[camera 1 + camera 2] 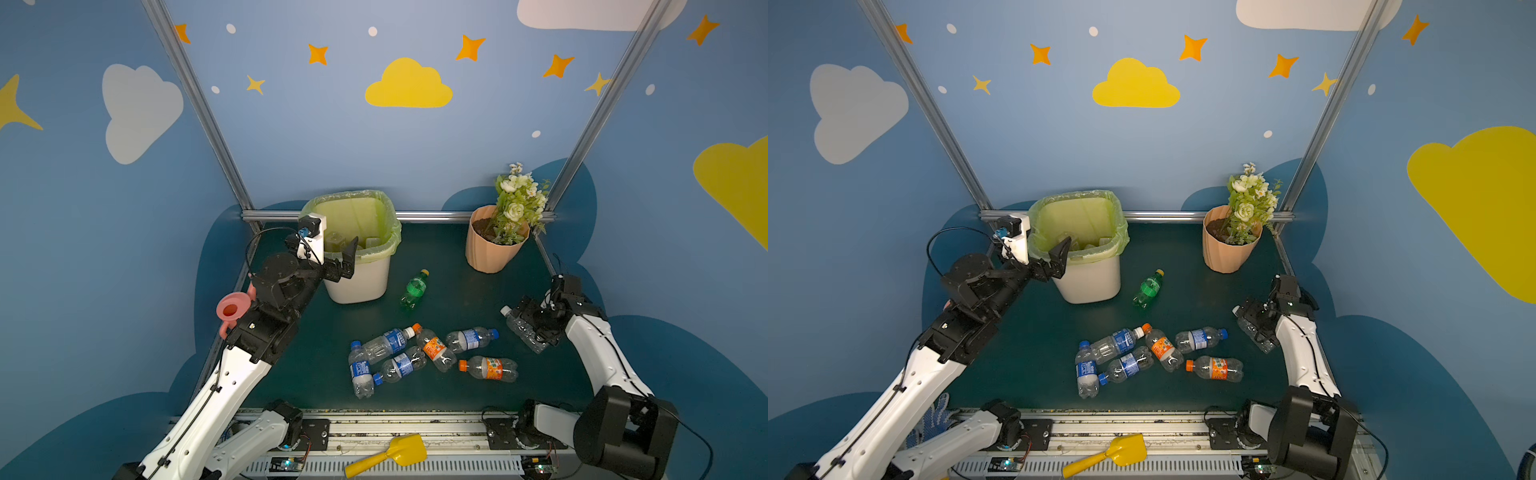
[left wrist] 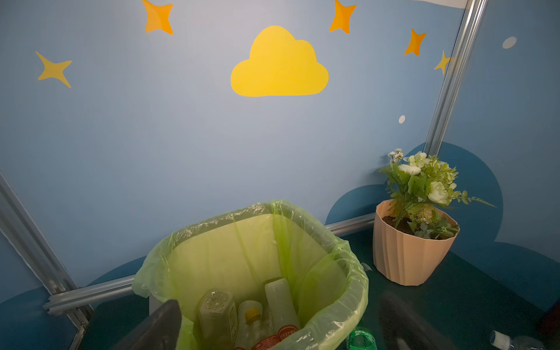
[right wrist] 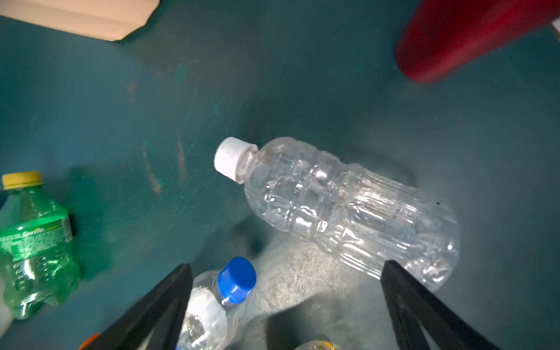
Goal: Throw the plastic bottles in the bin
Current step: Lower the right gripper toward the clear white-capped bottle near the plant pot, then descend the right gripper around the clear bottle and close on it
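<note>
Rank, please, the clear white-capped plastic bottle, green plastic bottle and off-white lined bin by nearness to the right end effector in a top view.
1. Clear white-capped plastic bottle, right side, at the right end effector.
2. Green plastic bottle, mid-table.
3. Off-white lined bin, back left.

Both top views: stereo pair mounted high over the front edge, pitched down toward the back wall (image 1: 374,158), far enough back to cover the whole worktop (image 1: 457,299). Left wrist cam: close above the bin (image 2: 348,278), facing the back wall; shares bin and flower pot (image 2: 406,260) with the tops. Right wrist cam: very near, aimed down at the worktop; shares the clear white-capped bottle (image 3: 348,209) and green Sprite bottle (image 3: 36,242) with the tops.
</note>
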Controlling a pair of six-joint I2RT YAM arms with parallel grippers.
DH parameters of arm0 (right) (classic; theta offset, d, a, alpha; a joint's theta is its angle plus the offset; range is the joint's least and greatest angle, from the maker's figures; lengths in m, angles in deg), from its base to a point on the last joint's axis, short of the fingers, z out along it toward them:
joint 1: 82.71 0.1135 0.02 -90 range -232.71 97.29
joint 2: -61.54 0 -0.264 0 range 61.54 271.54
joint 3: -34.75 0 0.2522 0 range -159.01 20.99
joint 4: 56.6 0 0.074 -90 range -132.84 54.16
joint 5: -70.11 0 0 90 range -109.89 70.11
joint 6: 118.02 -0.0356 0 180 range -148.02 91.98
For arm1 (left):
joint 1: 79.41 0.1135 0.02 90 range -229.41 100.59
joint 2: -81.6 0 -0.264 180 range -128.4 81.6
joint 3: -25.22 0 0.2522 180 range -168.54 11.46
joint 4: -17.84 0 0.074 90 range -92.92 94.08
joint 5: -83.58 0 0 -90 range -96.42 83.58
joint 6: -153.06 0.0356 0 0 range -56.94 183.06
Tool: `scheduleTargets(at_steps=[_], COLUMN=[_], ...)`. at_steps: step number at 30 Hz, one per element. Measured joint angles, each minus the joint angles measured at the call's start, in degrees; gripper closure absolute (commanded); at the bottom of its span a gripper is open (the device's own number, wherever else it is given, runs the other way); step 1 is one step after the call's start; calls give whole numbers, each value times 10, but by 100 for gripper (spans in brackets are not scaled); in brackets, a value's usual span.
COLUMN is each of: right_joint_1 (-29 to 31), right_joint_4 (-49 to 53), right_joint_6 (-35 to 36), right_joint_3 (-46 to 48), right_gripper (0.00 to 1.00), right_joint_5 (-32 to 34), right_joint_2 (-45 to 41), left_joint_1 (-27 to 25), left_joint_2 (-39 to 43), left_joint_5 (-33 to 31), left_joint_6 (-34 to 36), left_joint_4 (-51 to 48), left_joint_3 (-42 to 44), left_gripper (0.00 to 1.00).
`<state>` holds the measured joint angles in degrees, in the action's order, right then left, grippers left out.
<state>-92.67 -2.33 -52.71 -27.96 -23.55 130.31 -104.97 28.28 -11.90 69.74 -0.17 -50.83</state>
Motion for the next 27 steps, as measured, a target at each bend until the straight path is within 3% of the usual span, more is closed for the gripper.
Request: scheduleTargets(at_steps=[12,27], right_joint_1=[9,9], right_joint_4=[37,60], right_joint_6=[31,136], right_joint_3=[-45,-93], right_gripper=[3,3], right_joint_5=[40,37], right_joint_2=[13,129], left_joint_1=[0,0], left_joint_2=[-1,-1], left_joint_5=[0,7], left_joint_6=[-1,-5], left_joint_4=[-12,-22], left_joint_3=[4,12], left_gripper=[0,0])
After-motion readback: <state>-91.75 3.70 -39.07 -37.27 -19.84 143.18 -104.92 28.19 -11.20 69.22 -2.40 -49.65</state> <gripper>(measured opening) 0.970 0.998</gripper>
